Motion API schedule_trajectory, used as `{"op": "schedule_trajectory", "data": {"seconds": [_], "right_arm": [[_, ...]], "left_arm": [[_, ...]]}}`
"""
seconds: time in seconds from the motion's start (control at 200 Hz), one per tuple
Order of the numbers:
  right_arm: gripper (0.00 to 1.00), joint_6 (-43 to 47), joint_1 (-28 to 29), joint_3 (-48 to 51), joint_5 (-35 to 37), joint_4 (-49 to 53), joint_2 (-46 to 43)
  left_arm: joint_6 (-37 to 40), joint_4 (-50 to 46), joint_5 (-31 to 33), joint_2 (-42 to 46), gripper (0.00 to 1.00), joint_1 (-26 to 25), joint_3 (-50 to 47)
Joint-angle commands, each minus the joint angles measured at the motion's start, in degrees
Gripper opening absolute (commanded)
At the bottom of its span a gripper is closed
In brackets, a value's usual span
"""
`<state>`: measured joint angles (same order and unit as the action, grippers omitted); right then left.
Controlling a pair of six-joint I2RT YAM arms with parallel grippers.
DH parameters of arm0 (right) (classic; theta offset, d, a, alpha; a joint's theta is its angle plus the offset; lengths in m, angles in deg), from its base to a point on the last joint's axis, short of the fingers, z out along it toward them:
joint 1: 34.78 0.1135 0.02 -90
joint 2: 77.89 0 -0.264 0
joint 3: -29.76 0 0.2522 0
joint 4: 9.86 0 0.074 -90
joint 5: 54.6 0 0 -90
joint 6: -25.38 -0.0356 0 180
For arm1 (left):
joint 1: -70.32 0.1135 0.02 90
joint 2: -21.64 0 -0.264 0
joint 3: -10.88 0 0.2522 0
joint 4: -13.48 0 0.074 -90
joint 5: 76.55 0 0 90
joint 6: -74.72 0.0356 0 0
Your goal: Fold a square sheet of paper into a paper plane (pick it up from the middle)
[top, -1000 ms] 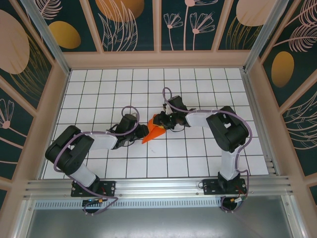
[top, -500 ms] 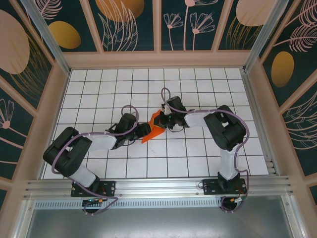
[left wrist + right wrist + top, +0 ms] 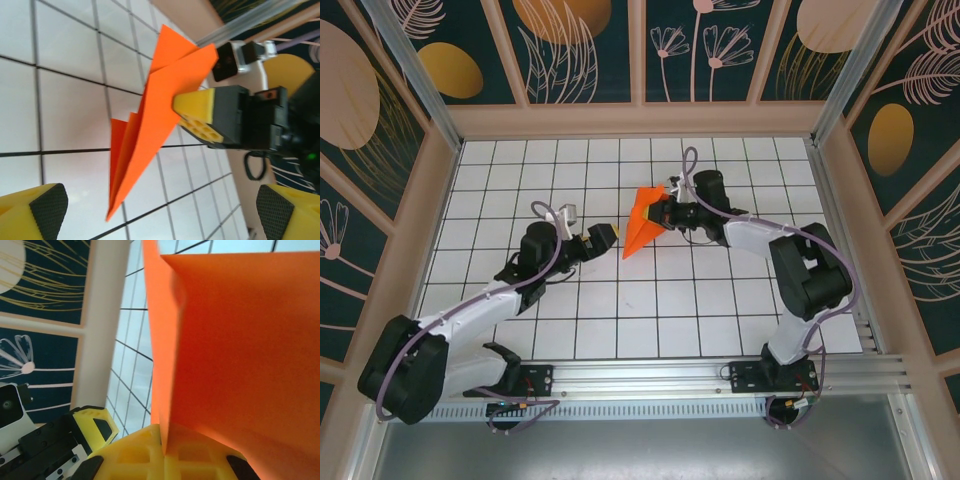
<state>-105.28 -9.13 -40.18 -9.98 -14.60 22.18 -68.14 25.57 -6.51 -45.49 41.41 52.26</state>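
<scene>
I see one plane (image 3: 642, 224), clamped in my right pincer (image 3: 661, 214) above the gridded bench (image 3: 720, 292); my left pincer (image 3: 606, 235) gapes apart just left of it.

The paper plane (image 3: 640, 225) is over the middle of the table (image 3: 720, 300), a little toward 12 o'clock, with its nose pointing to 7 o'clock and its wide tail to 1 o'clock. The right gripper (image 3: 661, 214) is clamped on it from its 3 o'clock side. The left gripper (image 3: 612, 236) is just beside it at 8 o'clock, not touching.
</scene>
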Motion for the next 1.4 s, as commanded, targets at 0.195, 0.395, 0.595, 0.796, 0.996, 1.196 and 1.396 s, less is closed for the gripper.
{"op": "schedule_trajectory", "data": {"seconds": [0.195, 0.395, 0.595, 0.796, 0.996, 1.196, 1.396], "right_arm": [[0.00, -4.1, 0.1, -0.4, -10.6, -8.0, -2.5], [0.00, -6.9, 0.0, -0.1, -14.1, -10.8, -3.7], [0.00, -8.9, 0.9, -0.4, -16.6, -12.2, -3.6], [0.00, -10.6, 1.8, -0.2, -17.1, -13.8, -2.7], [0.00, -9.3, 1.6, -0.4, -16.8, -11.6, -2.3], [0.00, -8.5, 1.4, -0.3, -16.4, -9.6, -1.7], [0.00, -7.9, 1.6, -0.1, -16.2, -8.3, -0.8]], "left_arm": [[-2.9, 8.8, -8.8, -3.4, 0.99, 0.4, 0.4], [-5.3, 15.0, -11.3, -7.5, 0.98, 0.4, -0.1], [-9.1, 24.8, -16.0, -12.3, 0.92, 0.4, 0.1], [-10.8, 29.8, -17.4, -15.7, 0.74, 0.4, 0.2], [-9.7, 29.6, -16.5, -15.7, 0.51, 0.6, -0.3], [-7.1, 26.7, -15.2, -15.3, 0.41, 0.8, -0.5], [-6.8, 27.2, -15.6, -15.3, 0.29, 0.9, -0.5]]}}
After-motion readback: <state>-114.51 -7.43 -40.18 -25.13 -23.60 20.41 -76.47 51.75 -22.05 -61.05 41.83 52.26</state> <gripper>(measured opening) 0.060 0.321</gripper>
